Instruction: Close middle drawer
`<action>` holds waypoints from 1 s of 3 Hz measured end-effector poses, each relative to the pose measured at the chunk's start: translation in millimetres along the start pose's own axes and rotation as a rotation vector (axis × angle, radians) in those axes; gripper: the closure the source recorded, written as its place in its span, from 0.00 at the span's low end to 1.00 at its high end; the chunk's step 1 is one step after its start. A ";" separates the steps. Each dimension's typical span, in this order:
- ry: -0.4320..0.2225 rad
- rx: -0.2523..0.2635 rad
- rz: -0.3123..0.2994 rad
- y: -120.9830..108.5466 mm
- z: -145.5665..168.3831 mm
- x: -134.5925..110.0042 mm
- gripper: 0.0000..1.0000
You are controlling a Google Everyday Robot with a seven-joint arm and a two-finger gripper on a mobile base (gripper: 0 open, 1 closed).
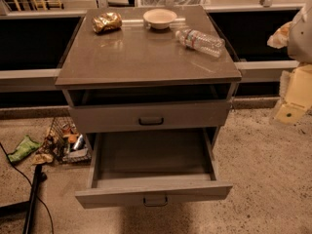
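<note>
We see the middle drawer (152, 191) jutting from the cabinet (136, 60); a bowl (160, 18), bottle (200, 41) and bag (107, 21) sit on top. The gripper (289, 111) is right of the cabinet, and it is open.

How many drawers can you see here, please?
2: the upper drawer under the cabinet top; the middle drawer pulled out below. A third may be hidden beneath. The gripper is at right.

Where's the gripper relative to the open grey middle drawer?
The cream gripper is at the camera view's right edge, off the grey cabinet's right side, up and right of the pulled-out grey middle drawer, apart from it.
</note>
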State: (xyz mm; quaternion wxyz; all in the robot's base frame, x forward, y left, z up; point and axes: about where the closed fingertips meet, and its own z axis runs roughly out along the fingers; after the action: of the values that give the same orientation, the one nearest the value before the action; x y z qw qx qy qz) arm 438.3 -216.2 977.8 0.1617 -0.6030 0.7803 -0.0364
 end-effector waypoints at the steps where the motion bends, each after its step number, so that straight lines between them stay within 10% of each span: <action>1: 0.000 0.000 0.000 0.0 0.1 0.0 0.00; 3: -0.071 -0.151 -0.006 44.6 103.6 -13.7 0.00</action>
State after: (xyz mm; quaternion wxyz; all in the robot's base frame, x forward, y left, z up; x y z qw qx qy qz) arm 430.6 -176.8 871.5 0.1433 -0.6168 0.7728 0.0437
